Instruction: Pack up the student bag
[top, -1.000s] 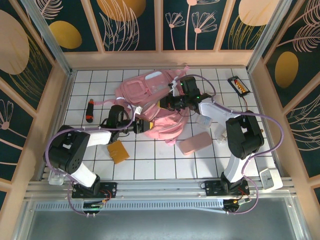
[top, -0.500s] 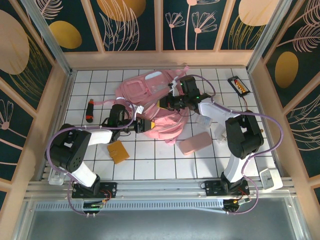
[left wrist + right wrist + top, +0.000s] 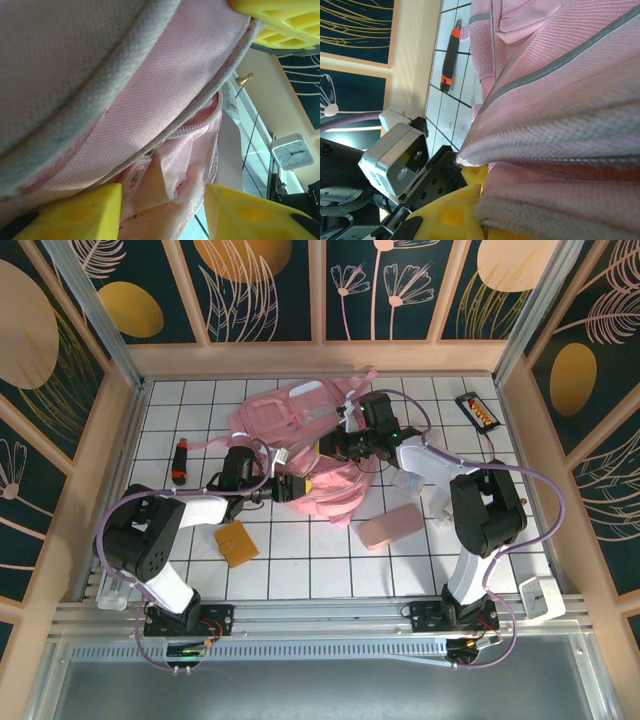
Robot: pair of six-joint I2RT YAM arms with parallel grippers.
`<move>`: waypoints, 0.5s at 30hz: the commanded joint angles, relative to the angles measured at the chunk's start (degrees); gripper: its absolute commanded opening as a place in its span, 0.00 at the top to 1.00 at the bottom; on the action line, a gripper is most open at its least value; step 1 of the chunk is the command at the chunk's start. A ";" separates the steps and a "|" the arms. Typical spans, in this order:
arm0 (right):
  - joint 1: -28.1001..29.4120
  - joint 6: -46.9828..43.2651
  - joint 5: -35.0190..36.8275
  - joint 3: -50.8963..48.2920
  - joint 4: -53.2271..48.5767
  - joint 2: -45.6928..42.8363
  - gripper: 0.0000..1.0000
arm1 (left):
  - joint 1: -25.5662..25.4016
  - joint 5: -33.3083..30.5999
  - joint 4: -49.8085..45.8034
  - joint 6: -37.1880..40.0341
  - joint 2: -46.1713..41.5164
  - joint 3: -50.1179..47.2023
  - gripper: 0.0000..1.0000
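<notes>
The student bag (image 3: 300, 430), a big soft pink backpack with pale strips, lies crumpled at the middle of the white tiled table (image 3: 300, 560). My left gripper (image 3: 297, 488) is at its near edge, open. Its yellow fingers (image 3: 75, 212) stand wide apart with loose pink lining and a zipper edge (image 3: 200, 125) between them. My right gripper (image 3: 328, 448) reaches in from the right and is shut on a thin fold of the bag's fabric (image 3: 560, 200). In the right wrist view one of its yellow fingers (image 3: 452, 215) presses against that fold, with the left wrist's camera housing (image 3: 395, 160) just beyond.
A black-and-orange utility knife lies at the left, an orange-brown flat item (image 3: 237, 543) near the left arm, a small flat pink case (image 3: 390, 526) right of the bag, a clear packet (image 3: 410, 481) beside it, and a dark case (image 3: 475, 410) at the back right.
My left gripper has pushed a little to the right, into the bag's near edge. The bag has bunched slightly toward the back. The right gripper has kept its hold.
</notes>
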 commanded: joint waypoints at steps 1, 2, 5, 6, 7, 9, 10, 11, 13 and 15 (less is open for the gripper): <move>1.44 0.89 -3.30 0.57 1.99 -0.36 1.00 | 0.59 -7.03 -2.64 -0.69 1.47 1.91 0.52; 1.43 0.84 -3.19 0.56 1.93 -0.27 1.00 | 0.59 -7.84 -3.24 -0.43 1.30 1.84 0.52; 1.44 0.80 -2.99 0.82 1.75 -0.22 1.00 | 0.56 -8.14 -2.54 -0.84 0.84 1.19 0.51; 1.49 0.84 -2.91 0.82 1.72 -0.23 1.00 | 0.59 -8.00 -2.30 -1.15 0.92 1.00 0.51; 1.52 0.91 -2.74 0.78 1.80 -0.22 1.00 | 0.59 -7.96 -2.29 -1.30 1.00 0.89 0.51; 1.52 1.01 -2.72 0.82 1.90 -0.14 1.00 | 0.54 -8.10 -2.24 -1.13 1.02 0.58 0.50; 1.60 1.06 -2.66 0.73 1.90 -0.15 1.00 | 0.58 -8.03 -1.74 -1.37 1.01 0.29 0.50; 1.61 1.10 -2.72 0.65 2.04 -0.13 1.00 | 0.59 -7.46 -1.18 -1.55 0.99 0.11 0.50; 1.78 1.28 -2.80 0.56 2.26 -0.06 1.00 | 0.42 -5.63 0.38 -1.97 1.32 0.09 0.50; 2.03 1.45 -3.11 0.55 2.63 0.04 1.00 | 0.04 -3.63 1.77 -2.11 1.75 0.46 0.51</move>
